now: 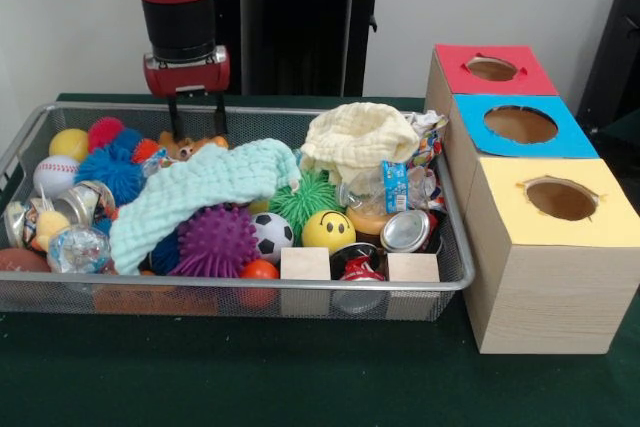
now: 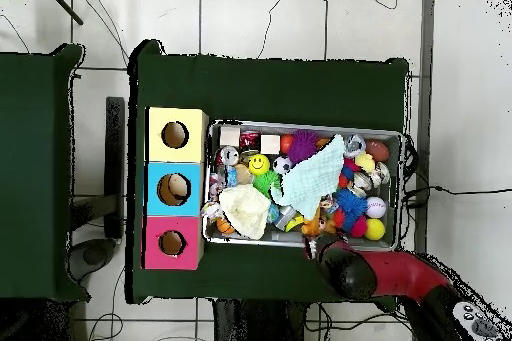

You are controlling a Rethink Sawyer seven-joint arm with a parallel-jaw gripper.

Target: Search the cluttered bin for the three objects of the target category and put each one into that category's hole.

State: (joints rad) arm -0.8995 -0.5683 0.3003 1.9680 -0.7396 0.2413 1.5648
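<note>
**Operator:** What is the gripper doing, and is it holding anything?

**Guide:** You have the gripper [image 1: 196, 115] lowered over the far edge of the wire bin [image 1: 20, 147], its two dark fingers parted and hanging just above an orange toy [image 1: 190, 146]. Nothing sits between the fingers, so treat the hand as empty. It stands upright, which probably suits a straight drop into the pile.

**Operator:** Where are the targets?

**Guide:** The task does not name the category, so you cannot fix the three objects yet. Balls lie mostly on one side: a yellow ball [image 1: 69, 143], a baseball [image 1: 55, 175] and a blue spiky ball [image 1: 110, 171]. A purple spiky ball [image 1: 216, 240] and a smiley ball [image 1: 328, 231] lie nearer the middle. A light green cloth [image 1: 195, 192] and a cream cloth [image 1: 358, 139] drape over the heap and likely hide items beneath. Cans [image 1: 407, 230] and two wooden blocks [image 1: 305, 263] sit along the near edge.

**Operator:** And the holes?

**Guide:** Three boxes stand just beside the bin: red box [image 1: 492, 69], blue box [image 1: 520, 125], yellow box [image 1: 560, 200], each with a round hole on top, so you release from above.
</note>
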